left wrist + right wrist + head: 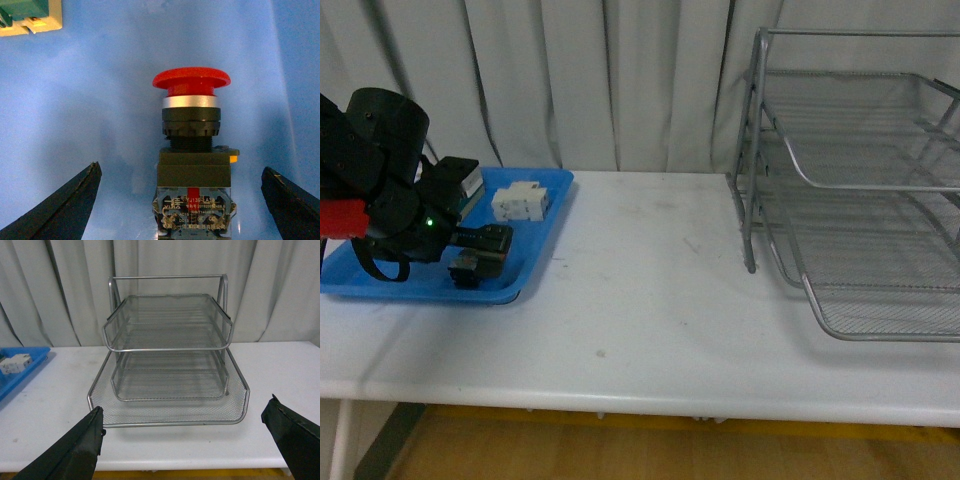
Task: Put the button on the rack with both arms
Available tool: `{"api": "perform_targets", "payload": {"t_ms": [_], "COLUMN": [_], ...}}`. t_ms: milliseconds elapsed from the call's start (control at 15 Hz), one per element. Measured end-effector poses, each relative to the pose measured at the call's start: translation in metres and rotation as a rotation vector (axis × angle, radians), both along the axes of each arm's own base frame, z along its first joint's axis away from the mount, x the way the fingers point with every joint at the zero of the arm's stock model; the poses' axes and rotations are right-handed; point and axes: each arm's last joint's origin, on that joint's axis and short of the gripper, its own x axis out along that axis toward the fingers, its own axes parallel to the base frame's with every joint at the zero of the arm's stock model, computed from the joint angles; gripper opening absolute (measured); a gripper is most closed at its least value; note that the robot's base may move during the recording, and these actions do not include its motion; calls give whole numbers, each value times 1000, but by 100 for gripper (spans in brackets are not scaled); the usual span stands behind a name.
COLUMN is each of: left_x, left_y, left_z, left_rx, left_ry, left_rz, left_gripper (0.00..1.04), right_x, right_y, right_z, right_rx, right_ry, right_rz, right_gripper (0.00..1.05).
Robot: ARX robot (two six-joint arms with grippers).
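On the blue tray (542,240) at the bench's (640,310) left end lies the one button (192,150), its red cap pointing away from my left pincer (180,170). That pincer's two fingers (65,205) stand spread on either side of the button, touching nothing. One white blocky part (520,202) and one green-topped beige block (30,17) share the tray. My right pincer (185,407) (also gaping, empty) faces the one rack (167,347), two tiers, well apart on the bench's right.

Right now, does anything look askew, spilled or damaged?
Nothing stands out. The button lies on its side in the blue tray, framed by the open left pincer; the rack stands upright, undamaged.
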Motion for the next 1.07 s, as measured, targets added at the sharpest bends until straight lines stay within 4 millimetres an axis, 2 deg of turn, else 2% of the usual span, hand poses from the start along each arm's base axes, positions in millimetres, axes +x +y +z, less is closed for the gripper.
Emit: {"api": "perform_targets", "payload": {"t_ms": [400,667,800,867,933,1000,1067], "left_x": [2,2,-5,-14,-34,-54,-83], "left_y": [0,-2,-3,-4,-8,-8,-9], "left_z": [-3,-1,10,24,62,93,117], "left_rx": [16,17,-22,-64,-106,-120,-129], "left_ry": [15,10,-5,-27,-110,-181,-239], "left_rz": [3,1,-8,-13,-38,-53,-71], "left_gripper": [40,37,37,37,37,37,37], "right_x": [0,0,0,0,0,0,0], "right_y": [0,0,0,0,0,0,0], "right_z": [0,0,0,0,0,0,0], "right_rx": [0,0,0,0,0,0,0], "right_ry": [0,0,0,0,0,0,0], "right_rz": [0,0,0,0,0,0,0], "right_gripper": [98,98,98,98,98,98,98]}}
